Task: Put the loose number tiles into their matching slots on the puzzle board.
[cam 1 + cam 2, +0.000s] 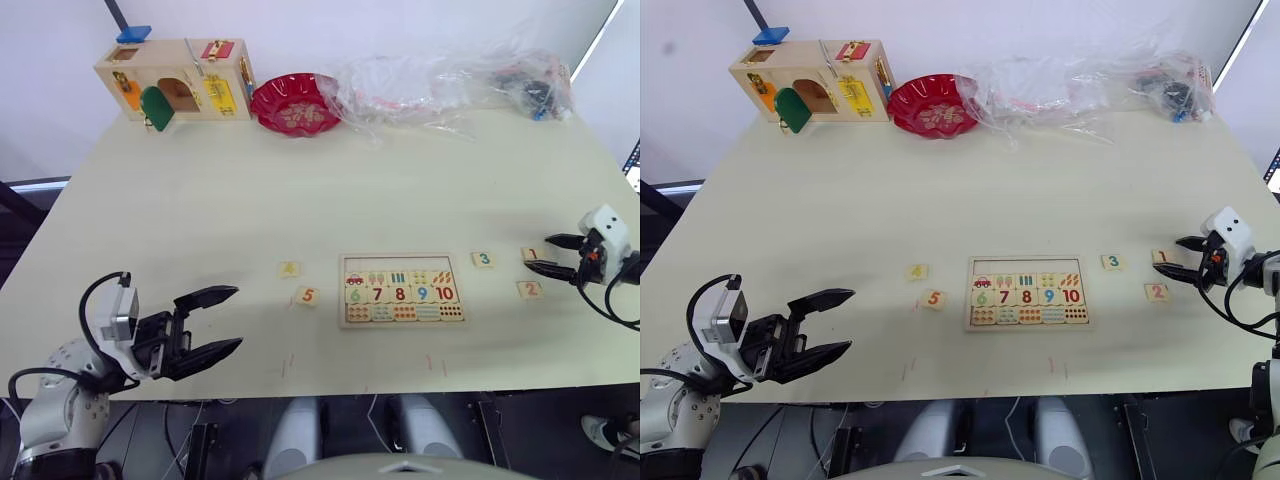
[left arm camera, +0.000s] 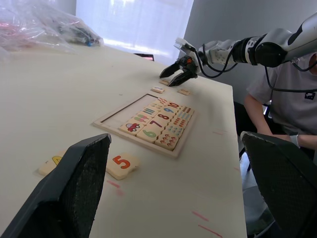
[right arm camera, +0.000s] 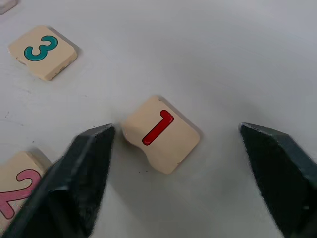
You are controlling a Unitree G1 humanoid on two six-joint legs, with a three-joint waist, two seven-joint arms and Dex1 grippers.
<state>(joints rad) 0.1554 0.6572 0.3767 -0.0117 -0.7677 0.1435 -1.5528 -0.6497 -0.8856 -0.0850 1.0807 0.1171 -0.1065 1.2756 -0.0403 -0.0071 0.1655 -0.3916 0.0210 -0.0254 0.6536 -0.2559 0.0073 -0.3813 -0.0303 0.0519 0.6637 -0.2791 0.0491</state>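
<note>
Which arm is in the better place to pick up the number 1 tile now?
The right. Its open tool already has the 1 tile between its fingers. The left tool is open too, but it sits left of the board, nearer the 5 tile.

head stereo pair overlooking table (image 1: pixel 200 200), wrist views low (tile-close, right)

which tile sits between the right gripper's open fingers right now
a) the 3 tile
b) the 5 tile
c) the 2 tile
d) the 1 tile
d: in the right wrist view the red 1 tile lies flat on the table between the open fingers of the right gripper, while the 3 tile and the 2 tile lie off to the side.
</note>
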